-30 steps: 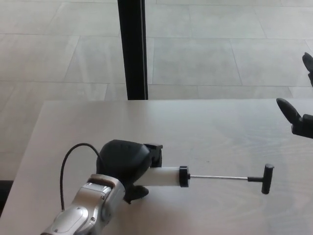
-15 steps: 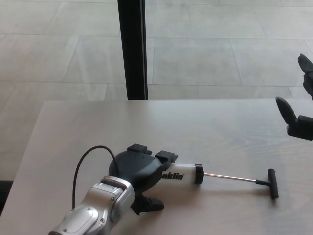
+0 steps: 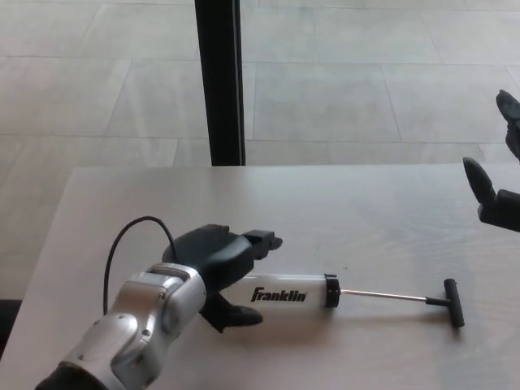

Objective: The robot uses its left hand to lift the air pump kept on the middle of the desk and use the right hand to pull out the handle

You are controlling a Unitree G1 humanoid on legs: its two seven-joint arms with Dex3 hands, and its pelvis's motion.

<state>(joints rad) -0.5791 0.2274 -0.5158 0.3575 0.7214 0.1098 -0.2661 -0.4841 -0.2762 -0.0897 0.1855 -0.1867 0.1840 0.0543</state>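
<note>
The air pump [image 3: 280, 294] lies flat on the pale desk [image 3: 366, 211], a white barrel marked "Franklin" with a black collar. Its thin rod is drawn out to the right and ends in a black T-handle [image 3: 453, 302]. My left hand [image 3: 218, 258] sits at the barrel's left end, open. Its fingers [image 3: 262, 240] reach out above the barrel and the thumb [image 3: 237, 316] lies below it, neither clamped on it. My right hand [image 3: 496, 191] hovers at the far right edge, open, well above and apart from the handle.
A black upright post [image 3: 219, 81] stands just behind the desk's far edge. Beyond it is a grey tiled floor [image 3: 349, 89]. A black cable [image 3: 122, 248] loops off my left wrist over the desk.
My left hand has let go of the barrel and drawn back to the left, uncovering the whole "Franklin" lettering. The pump now rests flat on the desk. The right hand has hardly moved.
</note>
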